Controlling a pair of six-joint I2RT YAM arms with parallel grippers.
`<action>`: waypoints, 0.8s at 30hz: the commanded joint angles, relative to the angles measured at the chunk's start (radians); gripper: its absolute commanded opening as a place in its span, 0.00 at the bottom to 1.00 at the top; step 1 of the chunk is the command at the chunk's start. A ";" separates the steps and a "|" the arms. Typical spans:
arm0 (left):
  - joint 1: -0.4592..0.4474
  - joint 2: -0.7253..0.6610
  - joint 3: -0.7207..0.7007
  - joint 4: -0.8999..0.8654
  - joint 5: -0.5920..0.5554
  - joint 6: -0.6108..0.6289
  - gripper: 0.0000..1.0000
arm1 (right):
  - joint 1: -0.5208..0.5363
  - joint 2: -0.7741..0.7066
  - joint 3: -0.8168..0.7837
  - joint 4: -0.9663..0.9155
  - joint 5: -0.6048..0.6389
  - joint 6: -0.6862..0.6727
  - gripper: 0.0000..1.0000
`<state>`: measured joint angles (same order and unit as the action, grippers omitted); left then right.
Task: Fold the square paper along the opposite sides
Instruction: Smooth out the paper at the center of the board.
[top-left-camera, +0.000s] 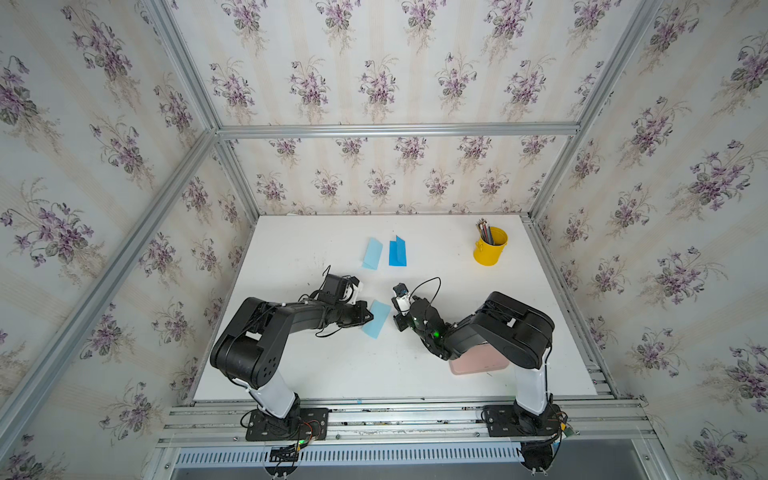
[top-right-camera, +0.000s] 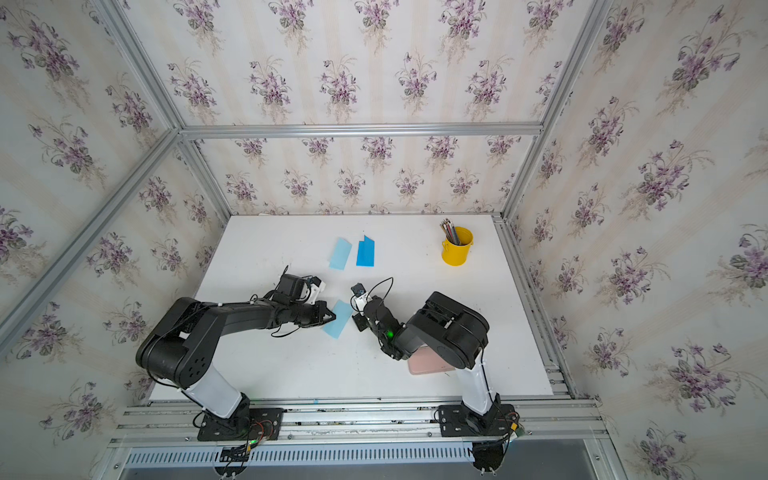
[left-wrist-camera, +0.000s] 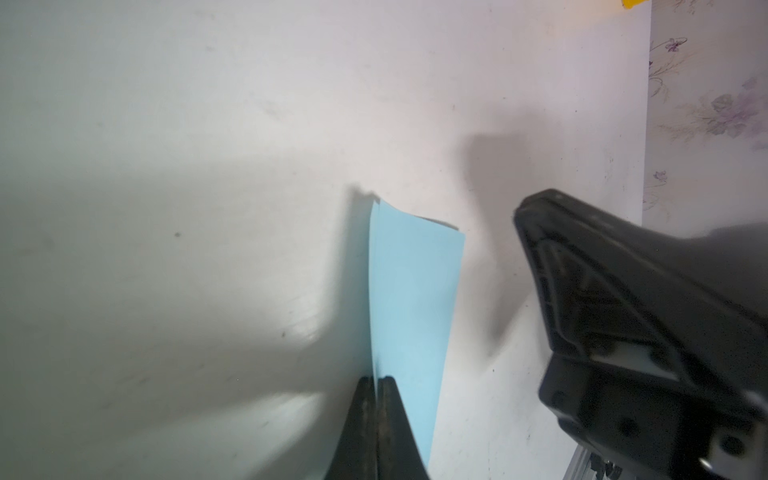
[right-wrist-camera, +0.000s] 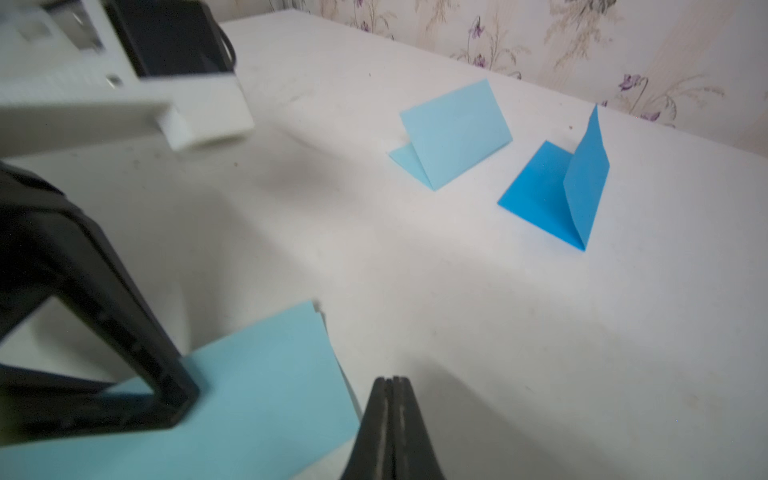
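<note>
A: What's on the white table (top-left-camera: 316, 374)?
B: The left gripper (top-left-camera: 369, 319) and the right gripper (right-wrist-camera: 392, 380), both with fingers pressed together.
A: And the yellow bucket (top-left-camera: 490, 249)?
B: The folded light blue paper (top-left-camera: 377, 319) lies well apart from it, toward the robot, under the left gripper's tip. The bucket holds pencils (top-left-camera: 485, 232).

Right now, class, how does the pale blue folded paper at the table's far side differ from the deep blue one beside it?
The pale blue paper is lighter in colour than the deep blue paper. The pale blue paper's upper flap leans low over its base; the deep blue paper's flap stands steeply up. Both are folded in half, neither touching the other.
</note>
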<state>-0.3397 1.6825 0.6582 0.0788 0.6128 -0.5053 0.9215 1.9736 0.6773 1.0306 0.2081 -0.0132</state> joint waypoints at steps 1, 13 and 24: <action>0.001 0.022 -0.005 -0.185 -0.111 0.006 0.00 | 0.040 -0.001 0.013 0.065 -0.104 -0.044 0.00; 0.002 0.023 -0.004 -0.192 -0.116 0.017 0.00 | 0.057 0.102 0.016 0.040 -0.085 0.033 0.00; 0.029 0.009 -0.020 -0.196 -0.114 0.039 0.00 | 0.020 0.091 -0.032 -0.028 -0.008 0.047 0.00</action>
<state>-0.3191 1.6810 0.6559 0.0738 0.6342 -0.4877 0.9543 2.0689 0.6563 1.0836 0.1410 0.0235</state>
